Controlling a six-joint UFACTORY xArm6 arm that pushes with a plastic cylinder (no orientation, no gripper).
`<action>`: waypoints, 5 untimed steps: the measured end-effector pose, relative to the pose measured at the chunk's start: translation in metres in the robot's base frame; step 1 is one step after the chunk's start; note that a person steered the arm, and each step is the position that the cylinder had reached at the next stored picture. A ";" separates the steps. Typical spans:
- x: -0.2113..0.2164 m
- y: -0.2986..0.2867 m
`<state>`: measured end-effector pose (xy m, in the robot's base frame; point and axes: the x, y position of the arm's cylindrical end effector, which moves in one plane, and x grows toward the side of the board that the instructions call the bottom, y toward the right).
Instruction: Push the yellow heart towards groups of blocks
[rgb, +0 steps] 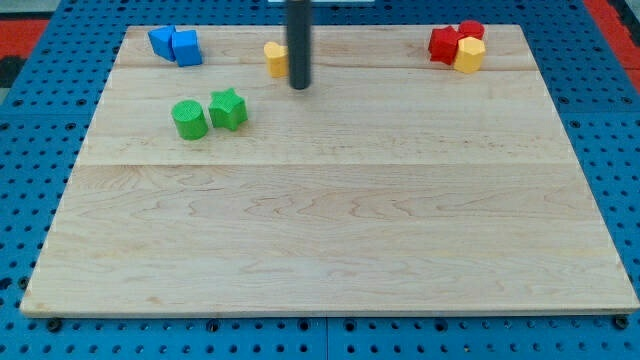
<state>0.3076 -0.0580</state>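
Yellow heart (275, 58) sits near the desk's (330, 240) top edge, left of centre, with my tip (299, 86) touching or just beside its right flank (the rod hides part of it). No gripper is fitted, so there is nothing released or clenched to report. I judge the pushing step is just starting. Candidate groups: two blue blocks (176, 45) at the top-left corner, the green cylinder (189, 119) and green star (228, 109) below-left, and red blocks (452, 40) with a yellow block (469, 55) at the top-right corner. From this side, a steady leftward shove seems called for, kept centred so the heart doesn't slip off.
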 end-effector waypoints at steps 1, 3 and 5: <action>-0.010 -0.053; -0.068 -0.039; -0.016 0.084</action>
<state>0.2913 0.0259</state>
